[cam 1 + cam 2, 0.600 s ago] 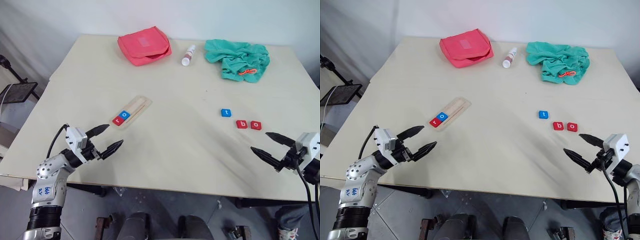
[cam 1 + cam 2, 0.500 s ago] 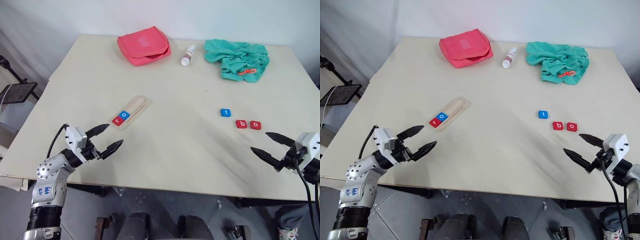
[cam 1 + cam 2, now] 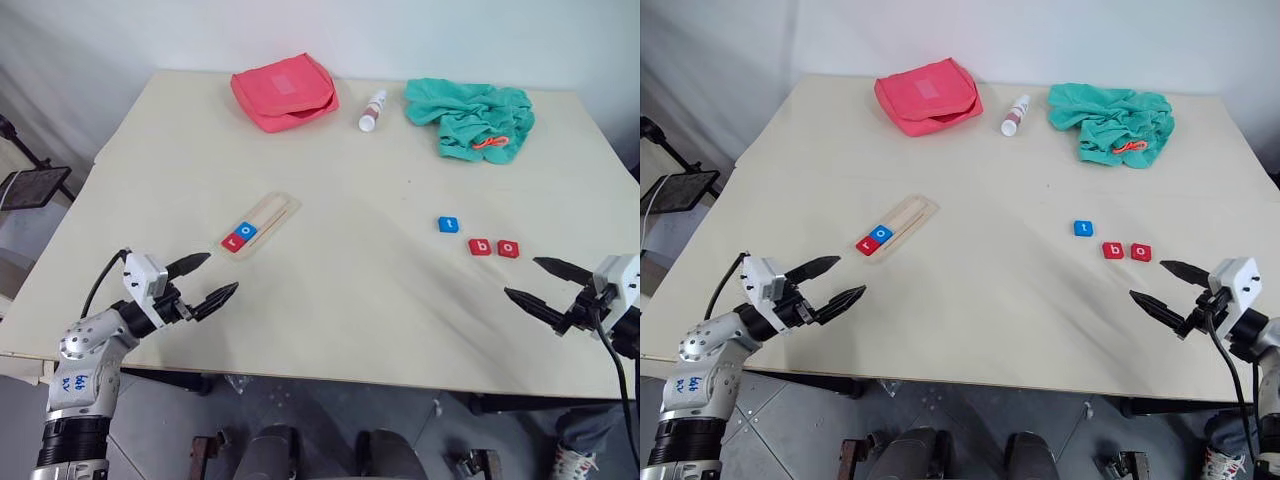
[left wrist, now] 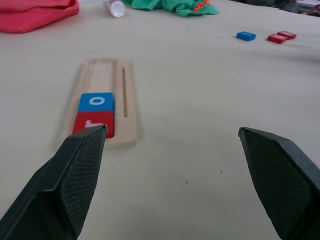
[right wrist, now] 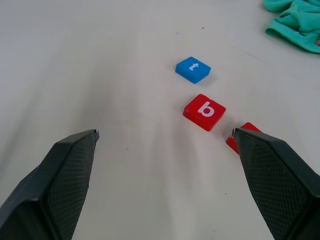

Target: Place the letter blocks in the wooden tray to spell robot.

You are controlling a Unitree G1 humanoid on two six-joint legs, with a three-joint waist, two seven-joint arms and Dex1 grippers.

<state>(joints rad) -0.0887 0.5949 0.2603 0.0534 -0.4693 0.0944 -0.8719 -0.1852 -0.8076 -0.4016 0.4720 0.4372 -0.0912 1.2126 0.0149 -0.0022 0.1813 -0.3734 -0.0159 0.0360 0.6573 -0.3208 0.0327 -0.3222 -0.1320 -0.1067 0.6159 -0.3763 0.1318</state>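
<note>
The wooden tray (image 3: 272, 214) lies slantwise left of the table's middle. At its near end sit a red "r" block (image 3: 234, 242) and a blue "o" block (image 3: 248, 231). On the right lie a blue "t" block (image 3: 450, 224), a red "b" block (image 3: 480, 246) and a red "o" block (image 3: 508, 247). My left gripper (image 3: 203, 279) hovers open near the front edge, just short of the tray's near end. My right gripper (image 3: 540, 282) stands open at the front right, a little nearer than the red blocks; the red "b" block (image 5: 204, 111) lies ahead between its fingers.
At the back of the table are a red pouch (image 3: 284, 91), a small white bottle (image 3: 372, 110) and a crumpled teal cloth (image 3: 470, 118) with an orange item on it. A dark stand (image 3: 25, 186) is off the left edge.
The whole picture has shifted a little, so the camera moved. Both grippers stay open and near the front edge; the blocks and tray have not moved.
</note>
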